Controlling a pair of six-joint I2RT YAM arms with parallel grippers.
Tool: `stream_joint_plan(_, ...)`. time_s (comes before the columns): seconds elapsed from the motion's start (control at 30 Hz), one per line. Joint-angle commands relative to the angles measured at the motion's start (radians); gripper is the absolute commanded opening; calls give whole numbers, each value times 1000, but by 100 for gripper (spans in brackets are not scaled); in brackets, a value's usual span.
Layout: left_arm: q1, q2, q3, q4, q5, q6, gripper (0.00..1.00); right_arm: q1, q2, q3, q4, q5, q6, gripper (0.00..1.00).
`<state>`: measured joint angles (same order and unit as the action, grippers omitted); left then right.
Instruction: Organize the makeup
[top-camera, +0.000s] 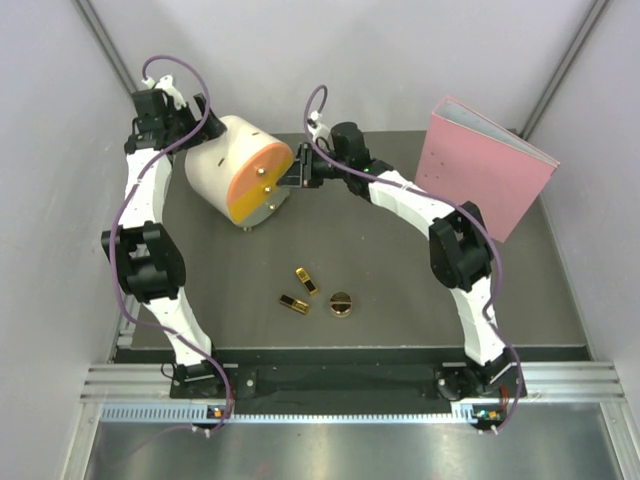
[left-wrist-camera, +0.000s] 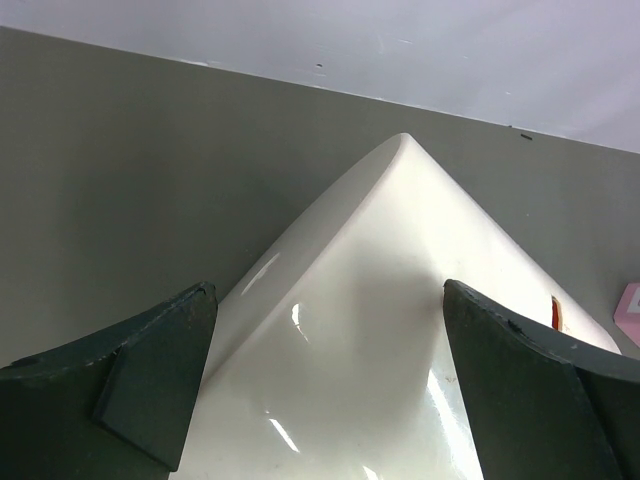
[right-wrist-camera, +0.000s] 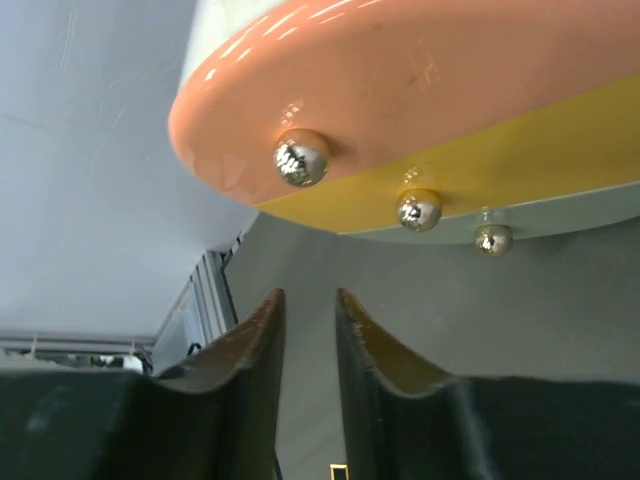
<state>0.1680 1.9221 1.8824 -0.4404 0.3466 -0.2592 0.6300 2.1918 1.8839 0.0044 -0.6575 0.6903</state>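
Three pieces of the makeup lie on the dark mat in the top view: two gold-and-black lipstick cases and a round gold compact. No gripper is near them. My left gripper is at the back of the cream drawer box, open wide, with its fingers on either side of the box's curved body. My right gripper hovers just off the box's orange-yellow front, below the shiny knobs. Its jaws stand a narrow gap apart with nothing between them.
A pink binder stands upright at the back right, close behind the right arm. The drawer box stands upright at the back left, front facing the right gripper. Grey walls close in both sides, and a metal rail runs along the near edge.
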Motion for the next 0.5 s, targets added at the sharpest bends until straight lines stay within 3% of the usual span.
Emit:
stream_joint_plan(0.0,-4,0,-28,-60,-20,32,98,-6,-60,-25,48,-71,-14,35)
stream_joint_plan(0.27,-4,-1,-28,-61,-18,35,98,-26,42,-42,244,-128,196,53)
stream_joint_plan(0.47,-4,-2,-31,-60,-17,35,98,-49,85,-66,393,-129,345,55)
